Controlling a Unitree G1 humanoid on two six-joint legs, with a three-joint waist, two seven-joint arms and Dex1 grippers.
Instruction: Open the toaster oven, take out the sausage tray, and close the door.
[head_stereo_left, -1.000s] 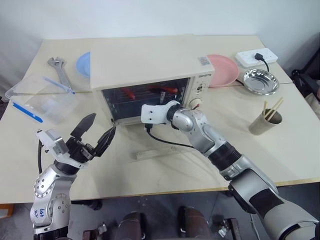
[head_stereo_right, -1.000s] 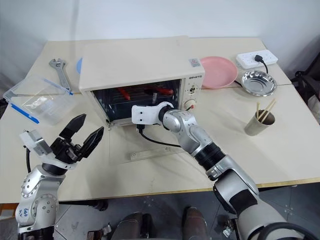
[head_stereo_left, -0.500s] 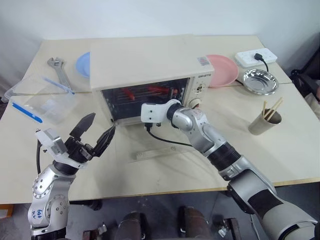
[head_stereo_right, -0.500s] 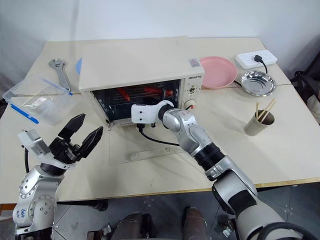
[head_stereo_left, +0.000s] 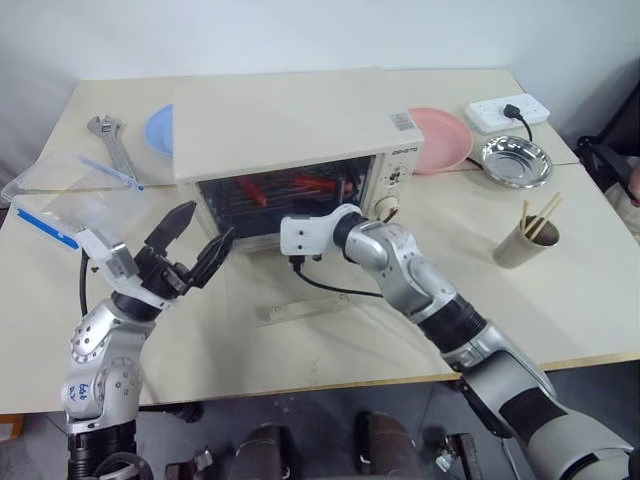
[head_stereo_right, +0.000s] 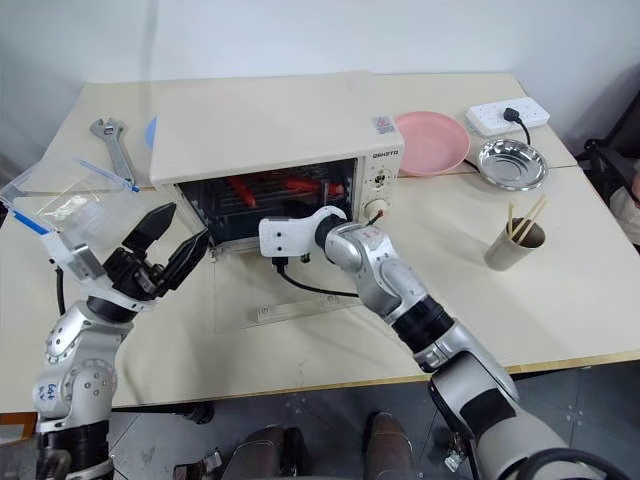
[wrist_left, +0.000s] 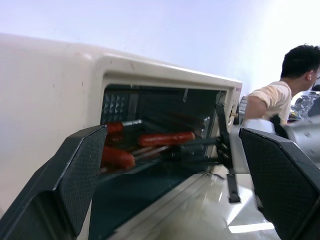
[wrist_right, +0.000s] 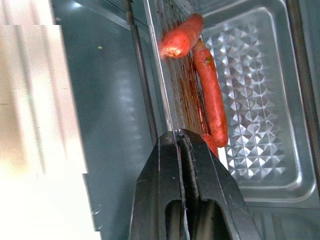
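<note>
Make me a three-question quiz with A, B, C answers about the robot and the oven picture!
1. Where are the sausages?
A. on the pink plate
B. inside the toaster oven
C. in the cup

2. What colour is the plate right of the oven?
A. pink
B. green
C. black

3. How is the oven door?
A. shut
B. missing
C. open, lying flat

Answers: 1 B, red sausages lie on the sausage tray inside. 2 A, it looks pink. 3 C, the glass panel rests on the table.
</note>
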